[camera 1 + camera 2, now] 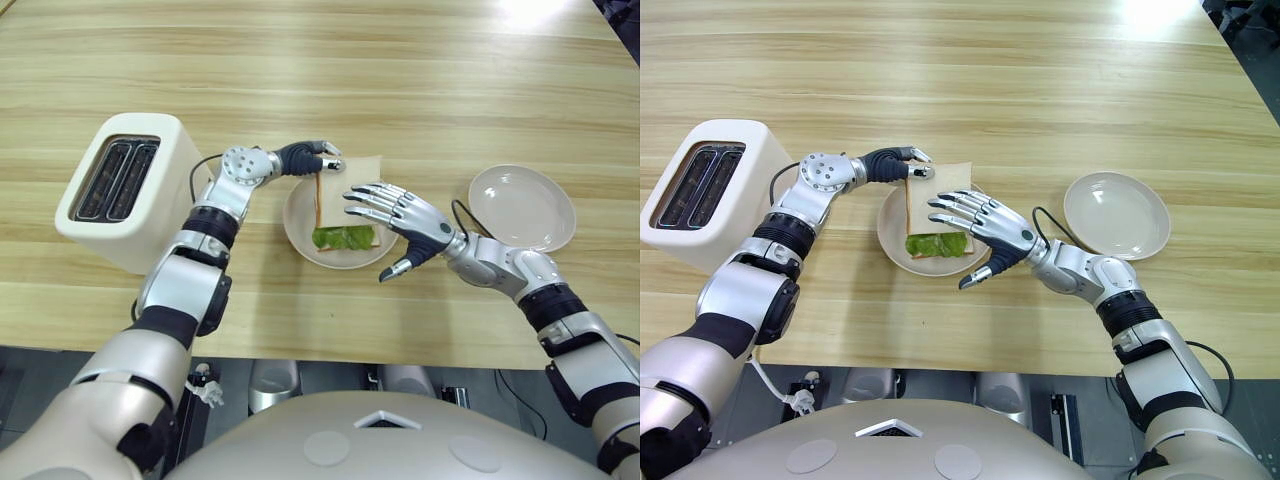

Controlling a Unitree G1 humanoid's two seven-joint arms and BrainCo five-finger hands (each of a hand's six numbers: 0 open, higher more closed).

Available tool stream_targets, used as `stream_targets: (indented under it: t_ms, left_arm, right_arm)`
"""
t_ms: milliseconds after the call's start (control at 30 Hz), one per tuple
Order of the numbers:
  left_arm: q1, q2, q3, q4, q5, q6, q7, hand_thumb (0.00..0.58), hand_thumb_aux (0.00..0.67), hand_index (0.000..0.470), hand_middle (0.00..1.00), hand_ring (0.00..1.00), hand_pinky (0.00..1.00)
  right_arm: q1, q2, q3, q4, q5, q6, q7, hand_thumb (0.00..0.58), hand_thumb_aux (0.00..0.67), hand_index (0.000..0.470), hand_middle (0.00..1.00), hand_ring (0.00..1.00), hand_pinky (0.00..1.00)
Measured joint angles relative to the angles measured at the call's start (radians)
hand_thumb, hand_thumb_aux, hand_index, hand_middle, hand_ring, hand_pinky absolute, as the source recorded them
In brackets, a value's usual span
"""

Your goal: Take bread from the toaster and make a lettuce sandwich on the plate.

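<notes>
A cream plate [300, 232] in the middle of the table holds a bread slice with green lettuce [343, 238] on it. A second bread slice [350, 190] stands tilted over the plate. My left hand [305, 157] is shut on that slice's upper left corner. Spread open, my right hand [398, 218] sits against the slice's right side, above the plate's right rim. The cream toaster [125, 190] stands at the left with both slots looking empty.
An empty cream plate [522, 208] lies at the right, just beyond my right wrist. A black cable [197, 166] loops from my left wrist along my arm. The wooden table [330, 70] stretches far back. Its front edge is near my body.
</notes>
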Motion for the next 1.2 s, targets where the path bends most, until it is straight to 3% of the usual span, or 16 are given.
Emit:
stream_targets:
  t_ms: [467, 867, 1200]
  left_arm:
    - [0.000, -0.025, 0.056, 0.014, -0.090, 0.047, -0.121, 0.580, 0.670, 0.460, 1.00, 1.00, 1.00]
    - [0.011, -0.021, 0.009, 0.059, 0.002, 0.032, -0.043, 0.580, 0.670, 0.460, 1.00, 1.00, 1.00]
    - [0.010, -0.026, -0.004, 0.097, 0.068, 0.006, 0.025, 0.580, 0.670, 0.460, 1.00, 1.00, 1.00]
  right_arm:
    - [0.006, 0.000, 0.001, -0.004, -0.009, 0.033, 0.012, 0.000, 0.000, 0.000, 0.00, 0.00, 0.00]
    - [0.003, -0.001, 0.001, 0.002, 0.008, 0.036, 0.067, 0.000, 0.000, 0.000, 0.00, 0.00, 0.00]
    - [-0.022, 0.000, 0.026, 0.091, 0.083, 0.042, 0.267, 0.000, 0.000, 0.000, 0.00, 0.00, 0.00]
